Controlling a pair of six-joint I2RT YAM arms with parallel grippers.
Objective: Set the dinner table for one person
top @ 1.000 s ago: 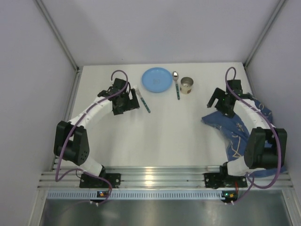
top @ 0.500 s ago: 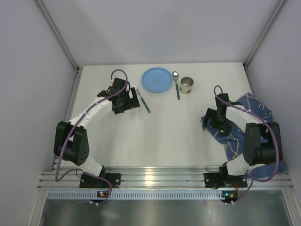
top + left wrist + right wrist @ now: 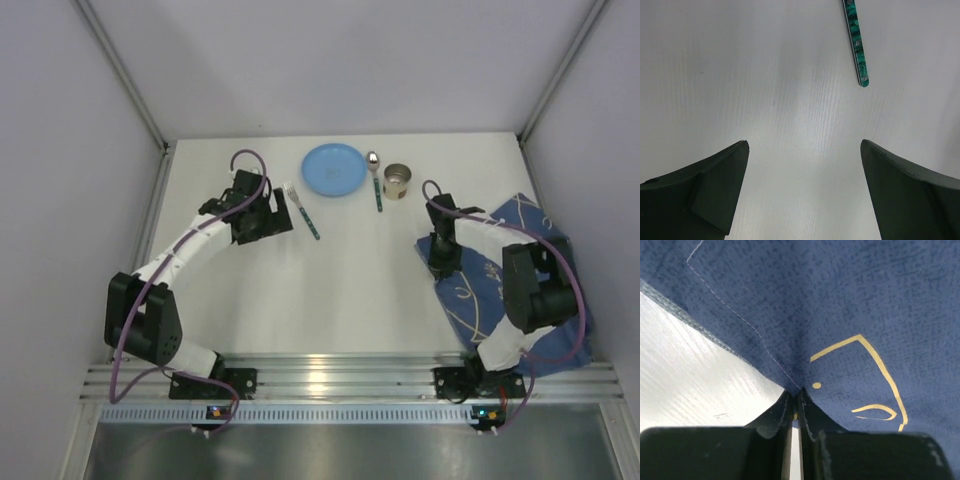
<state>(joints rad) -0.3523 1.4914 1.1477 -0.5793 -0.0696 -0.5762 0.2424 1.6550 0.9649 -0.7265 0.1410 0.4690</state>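
The white dinner table (image 3: 350, 290) carries a blue plate (image 3: 335, 169) at the back, with a spoon (image 3: 375, 180) and a small metal cup (image 3: 397, 181) to its right. A green-handled fork (image 3: 303, 212) lies left of the plate. My left gripper (image 3: 266, 224) hovers just left of the fork, open, with only bare table (image 3: 765, 75) between its fingers; the fork handle (image 3: 858, 45) shows at the upper right. My right gripper (image 3: 437, 262) is shut on the left edge of the dark blue patterned cloth (image 3: 510, 270). In the right wrist view the cloth (image 3: 840, 305) is pinched at the fingertips (image 3: 796, 397).
The cloth covers the table's right side, reaching past the right arm's base. A ribbed aluminium rail (image 3: 340, 380) runs along the near edge. Grey walls (image 3: 60, 150) close in on the left, back and right.
My right arm swung left and down to the cloth's left edge and its jaws closed on the fabric. The cloth lies flatter now. The left gripper shifted slightly left.
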